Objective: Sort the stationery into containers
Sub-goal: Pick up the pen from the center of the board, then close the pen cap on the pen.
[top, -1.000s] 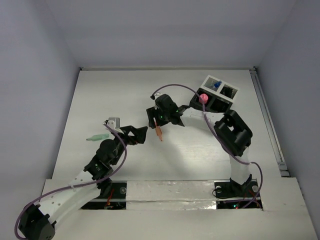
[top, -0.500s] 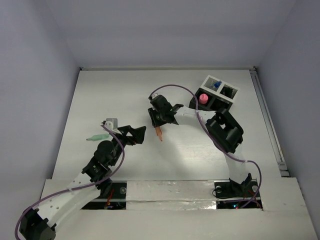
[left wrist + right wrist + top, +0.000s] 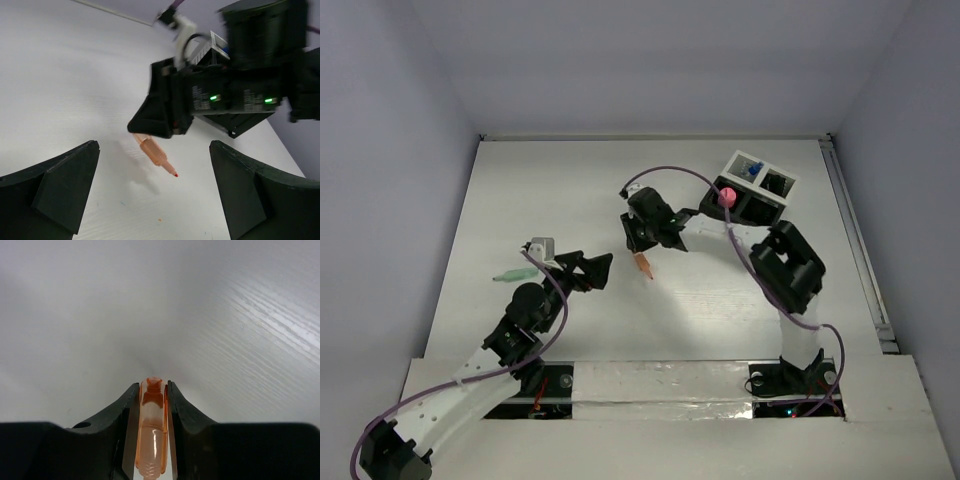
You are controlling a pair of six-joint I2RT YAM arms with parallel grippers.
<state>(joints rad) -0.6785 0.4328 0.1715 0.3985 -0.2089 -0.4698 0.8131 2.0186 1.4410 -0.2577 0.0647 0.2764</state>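
- My right gripper (image 3: pixel 151 392), over the middle of the table (image 3: pixel 520 180), is clamped on the orange pen (image 3: pixel 155 154).
- My left gripper (image 3: pixel 155 187) sits near it, jaws wide apart, holding nothing.
- The pen is translucent orange with a ribbed barrel, its red tip angled down toward the table.

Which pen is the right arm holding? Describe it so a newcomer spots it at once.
Start at the middle of the white table, where the right gripper is. Clamped in it is the orange pen, translucent with a red tip; the only other loose piece, the green marker, lies far left.
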